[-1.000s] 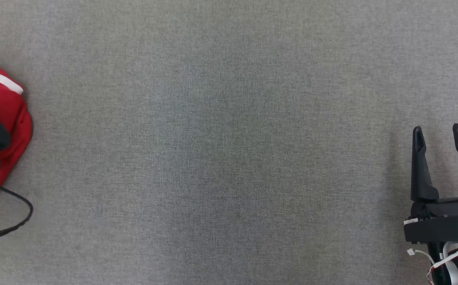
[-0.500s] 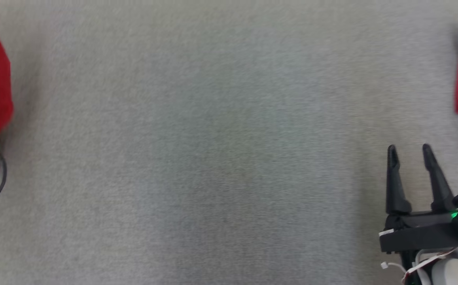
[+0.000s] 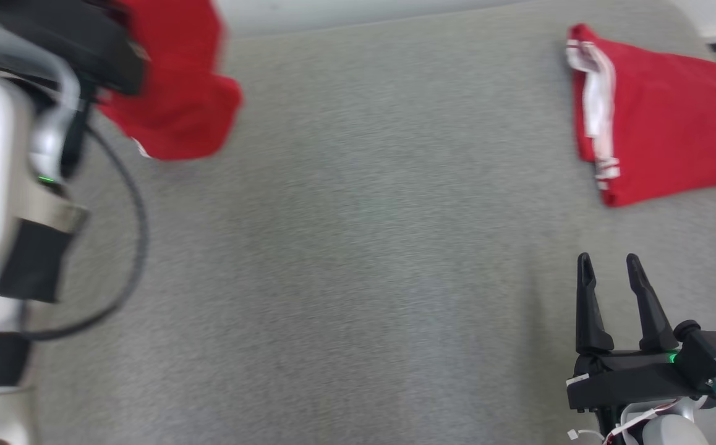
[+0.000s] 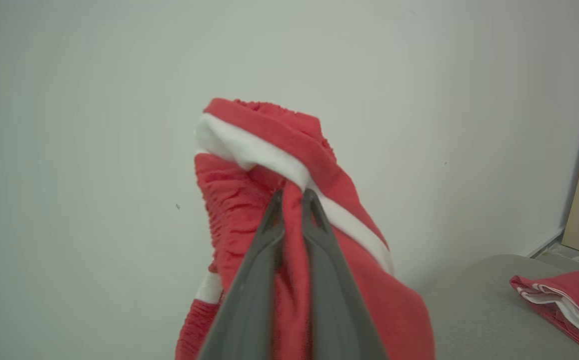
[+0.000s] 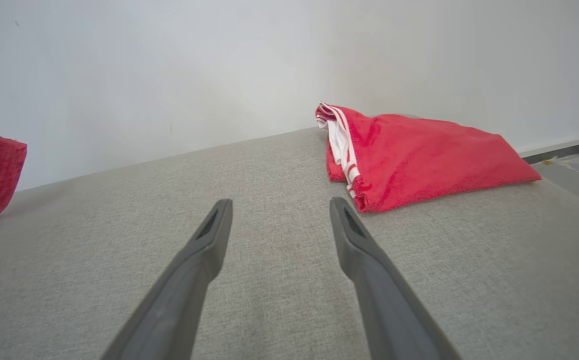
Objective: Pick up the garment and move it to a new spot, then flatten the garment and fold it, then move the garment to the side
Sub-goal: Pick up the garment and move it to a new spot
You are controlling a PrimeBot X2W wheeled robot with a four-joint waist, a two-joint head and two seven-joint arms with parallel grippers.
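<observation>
garment [image 4: 269,130], red, pinched in L hand [image 4: 292,196]

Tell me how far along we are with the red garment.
Pick-up looks done: the left gripper is shut on the bunched red garment, raised at the left of the grey surface. In hand: carrying it to a new spot. Left: laying it down, flattening, folding, moving it aside. The right gripper is open and empty; a folded red item lies far right.

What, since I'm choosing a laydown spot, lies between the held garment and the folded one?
Bare grey surface, head view: nothing lies between the held red garment and the folded red garment.
</observation>
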